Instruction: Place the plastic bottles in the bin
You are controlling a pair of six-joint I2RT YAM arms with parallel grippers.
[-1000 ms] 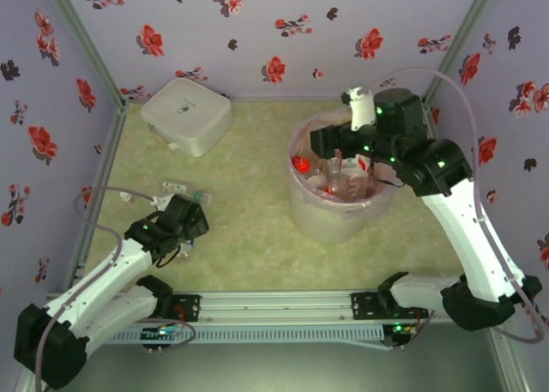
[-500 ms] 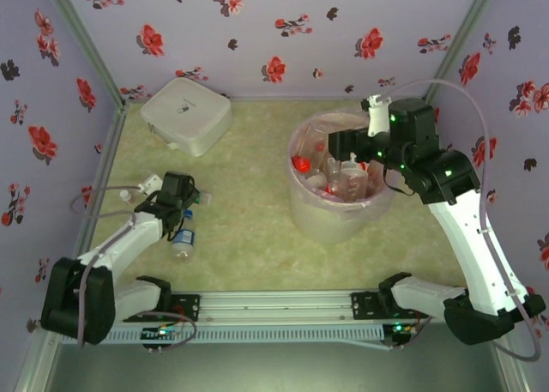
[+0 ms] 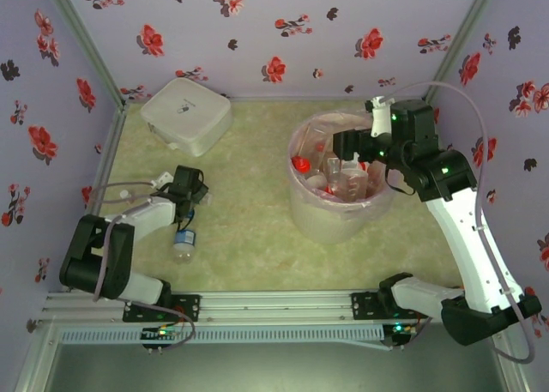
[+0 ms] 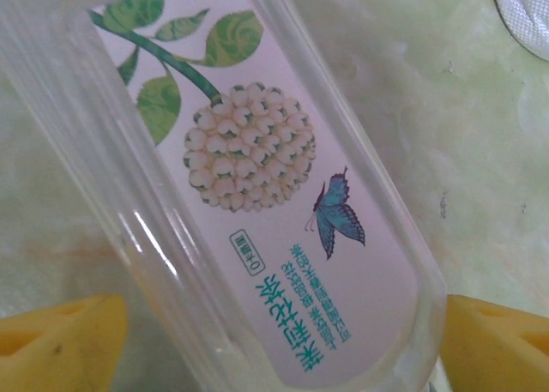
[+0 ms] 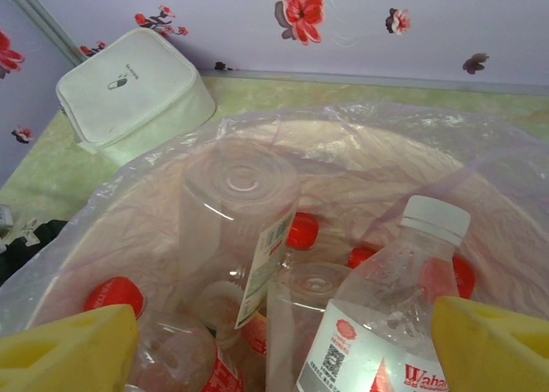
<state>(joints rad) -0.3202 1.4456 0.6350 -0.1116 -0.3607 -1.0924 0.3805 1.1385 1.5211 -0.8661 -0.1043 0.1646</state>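
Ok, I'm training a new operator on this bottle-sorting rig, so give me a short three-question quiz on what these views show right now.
1. True or false: the bin already holds bottles.
2. What does the left gripper straddle? A) a clear bottle with a flower-and-butterfly label B) a white box C) nothing
3. In front of the right gripper, what colour is the upright bottle's cap?
Key: 1 true; 2 A; 3 white.
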